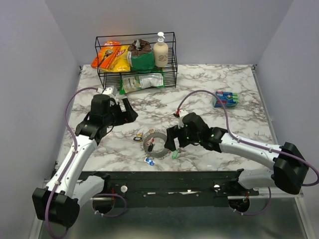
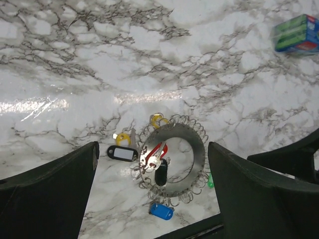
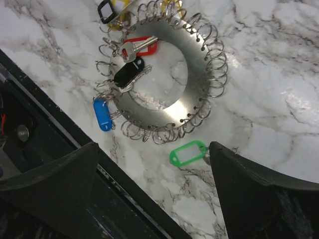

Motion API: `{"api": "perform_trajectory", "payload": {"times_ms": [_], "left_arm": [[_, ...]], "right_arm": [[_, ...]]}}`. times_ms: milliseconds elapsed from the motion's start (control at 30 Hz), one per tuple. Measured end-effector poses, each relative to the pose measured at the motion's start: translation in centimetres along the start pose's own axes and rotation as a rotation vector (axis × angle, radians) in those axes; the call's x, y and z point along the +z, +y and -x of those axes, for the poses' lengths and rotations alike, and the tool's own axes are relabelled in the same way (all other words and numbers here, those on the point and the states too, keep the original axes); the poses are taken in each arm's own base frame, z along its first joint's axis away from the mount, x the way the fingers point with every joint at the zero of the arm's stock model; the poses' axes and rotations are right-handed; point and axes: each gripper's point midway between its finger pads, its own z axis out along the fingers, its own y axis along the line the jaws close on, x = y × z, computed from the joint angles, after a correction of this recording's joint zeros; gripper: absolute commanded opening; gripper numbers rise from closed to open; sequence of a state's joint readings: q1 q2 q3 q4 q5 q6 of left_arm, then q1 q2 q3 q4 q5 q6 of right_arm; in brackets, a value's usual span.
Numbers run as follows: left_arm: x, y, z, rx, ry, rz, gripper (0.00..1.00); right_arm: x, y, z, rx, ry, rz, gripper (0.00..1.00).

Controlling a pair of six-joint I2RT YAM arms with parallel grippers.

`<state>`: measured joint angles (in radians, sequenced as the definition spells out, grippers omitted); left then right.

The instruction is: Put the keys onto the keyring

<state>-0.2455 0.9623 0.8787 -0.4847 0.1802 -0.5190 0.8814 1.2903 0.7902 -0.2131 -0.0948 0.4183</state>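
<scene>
Right gripper (image 3: 153,149), spread wide and empty in its wrist view, hangs over the green key (image 3: 187,153), which lies loose on the marble table (image 3: 279,74) just beside the near-right edge of the keyring (image 3: 199,69); it should pinch the plastic head, leaving the end free. In the left wrist view the left gripper (image 2: 153,147), likewise released, hovers high to the back-left of the keyring and could steady it. From above, the keyring lies near-centre between both grippers.

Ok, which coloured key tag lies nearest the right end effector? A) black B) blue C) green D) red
C: the green tag lies on the marble just outside the keyring rim, right beside the open right end effector; the other tags are farther off.
</scene>
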Motion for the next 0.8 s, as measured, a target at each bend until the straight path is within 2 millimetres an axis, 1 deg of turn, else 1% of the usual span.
{"api": "perform_trajectory", "payload": {"times_ms": [133,267,367,467,633,700,767,800], "left_arm": [[1.4,1.5,-2.0,-0.022,0.095,0.060,0.99],[2.2,2.4,-3.4,-0.034,0.148,0.087,0.99],[2.1,2.6,-3.7,-0.036,0.157,0.098,0.99],[2.1,2.9,-3.7,-0.035,0.157,0.110,0.99],[2.0,3.3,-3.9,-0.028,0.162,0.128,0.99],[2.0,3.3,-3.9,-0.025,0.166,0.129,0.99],[2.0,3.3,-3.9,-0.022,0.166,0.129,0.99],[2.0,3.3,-3.9,-0.022,0.166,0.130,0.99]], "right_arm": [[0.4,1.4,-1.3,-0.003,0.036,0.023,0.94],[1.2,1.8,-2.5,0.000,0.078,0.024,0.89],[1.9,1.6,-3.5,0.010,0.114,0.013,0.88],[2.3,1.4,-4.0,0.025,0.133,0.003,0.86],[2.3,1.7,-4.0,0.050,0.136,0.011,0.83],[2.3,1.9,-3.9,0.060,0.137,0.017,0.80],[2.3,2.2,-3.9,0.065,0.139,0.027,0.79],[2.3,2.3,-3.8,0.068,0.140,0.030,0.75]]}}
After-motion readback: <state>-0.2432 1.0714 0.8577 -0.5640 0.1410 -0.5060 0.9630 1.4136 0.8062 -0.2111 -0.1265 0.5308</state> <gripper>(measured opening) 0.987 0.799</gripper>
